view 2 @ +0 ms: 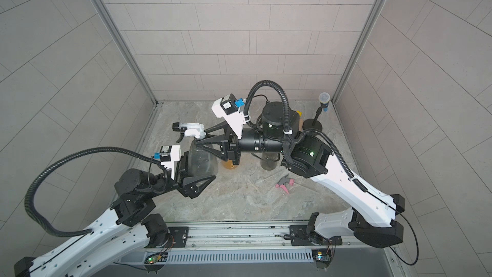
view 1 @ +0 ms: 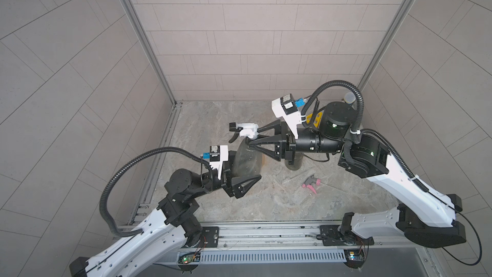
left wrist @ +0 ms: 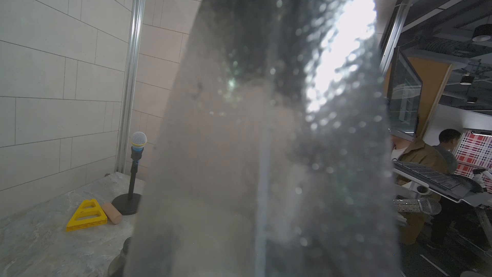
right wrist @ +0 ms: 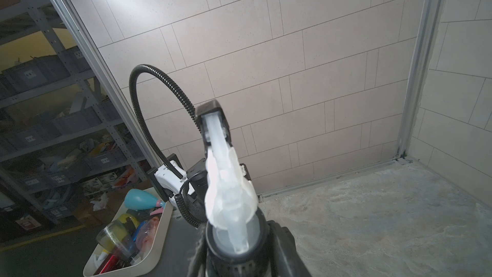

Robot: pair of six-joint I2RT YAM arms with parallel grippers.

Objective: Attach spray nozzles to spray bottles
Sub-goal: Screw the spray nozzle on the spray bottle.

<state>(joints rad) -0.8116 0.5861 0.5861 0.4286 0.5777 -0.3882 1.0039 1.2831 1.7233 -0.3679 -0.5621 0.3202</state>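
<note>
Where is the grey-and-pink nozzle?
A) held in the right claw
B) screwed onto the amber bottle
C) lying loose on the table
C: the grey-and-pink nozzle lies on its side on the table, with no bottle under it and neither claw on it.

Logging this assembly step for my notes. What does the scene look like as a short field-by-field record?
left pincer: shut on smoky grey bottle
right pincer: astride the collar of the white-and-black nozzle; grip unclear
nozzle seat: on the held bottle's neck
loose on table: grey-and-pink nozzle, lying down
behind: amber bottle and second grey bottle, partly hidden
</note>
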